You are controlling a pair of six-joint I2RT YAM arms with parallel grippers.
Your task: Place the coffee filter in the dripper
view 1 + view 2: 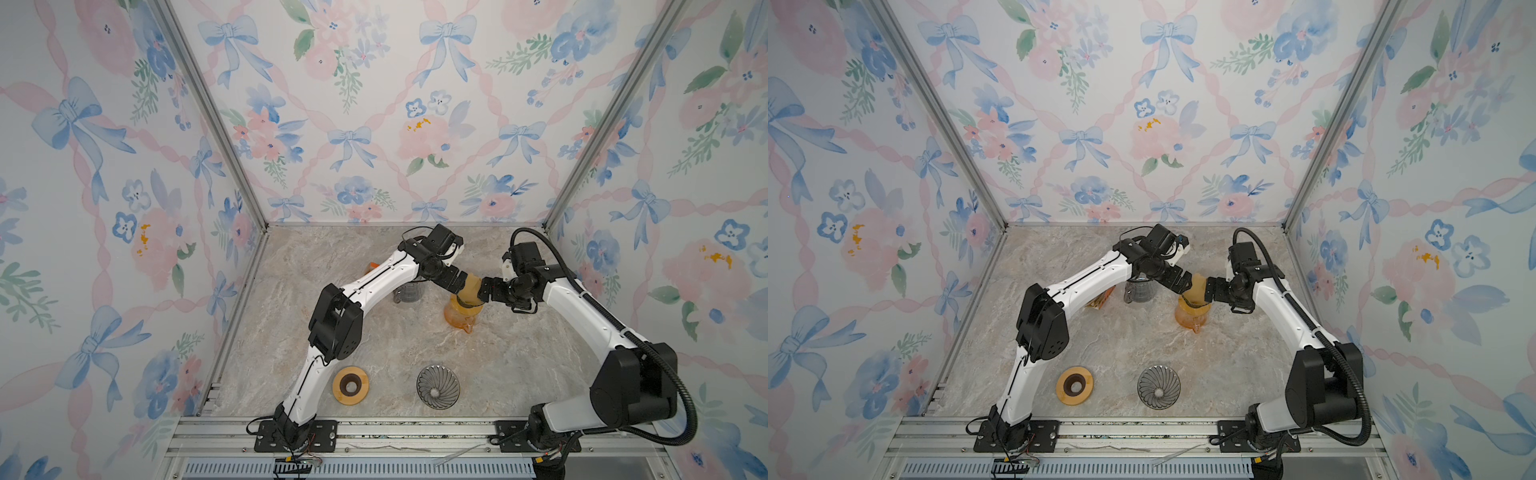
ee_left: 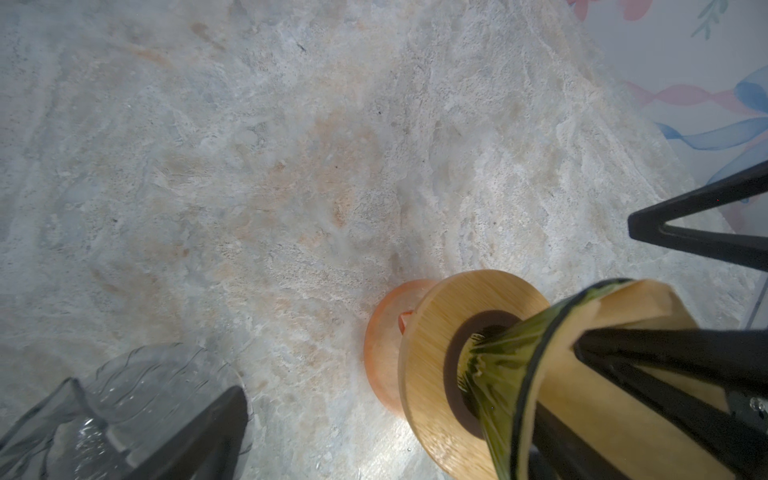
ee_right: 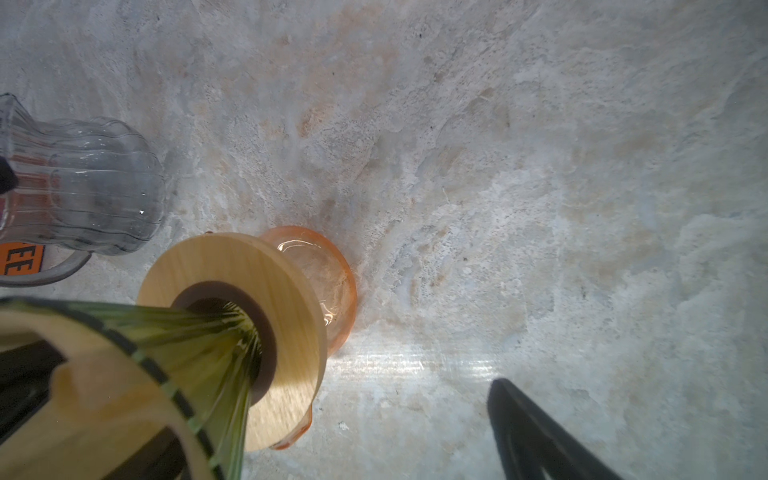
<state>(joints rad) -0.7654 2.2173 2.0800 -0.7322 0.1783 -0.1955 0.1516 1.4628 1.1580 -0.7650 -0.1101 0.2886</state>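
Observation:
A green glass dripper (image 2: pixel 507 374) (image 3: pixel 195 332) sits in a wooden ring (image 2: pixel 432 332) on an orange carafe (image 1: pixel 455 318) (image 1: pixel 1190 320) at mid-table. The tan paper coffee filter (image 1: pixel 471 286) (image 1: pixel 1198 286) (image 2: pixel 648 307) (image 3: pixel 104 399) stands inside the dripper's cone. My left gripper (image 1: pixel 455 282) (image 2: pixel 409 370) comes in from the left and my right gripper (image 1: pixel 486 289) (image 3: pixel 270 370) from the right. Both are open, each with one finger down inside the filter and the other finger well clear of the dripper's outer side. Neither is shut on anything.
A grey glass carafe (image 1: pixel 1138 291) (image 3: pixel 95 187) stands just left of the orange one, under the left arm, with an orange packet (image 1: pixel 1100 301) beyond it. Near the front edge lie a spare wooden ring (image 1: pixel 351 384) and a grey ribbed glass dripper (image 1: pixel 436 384).

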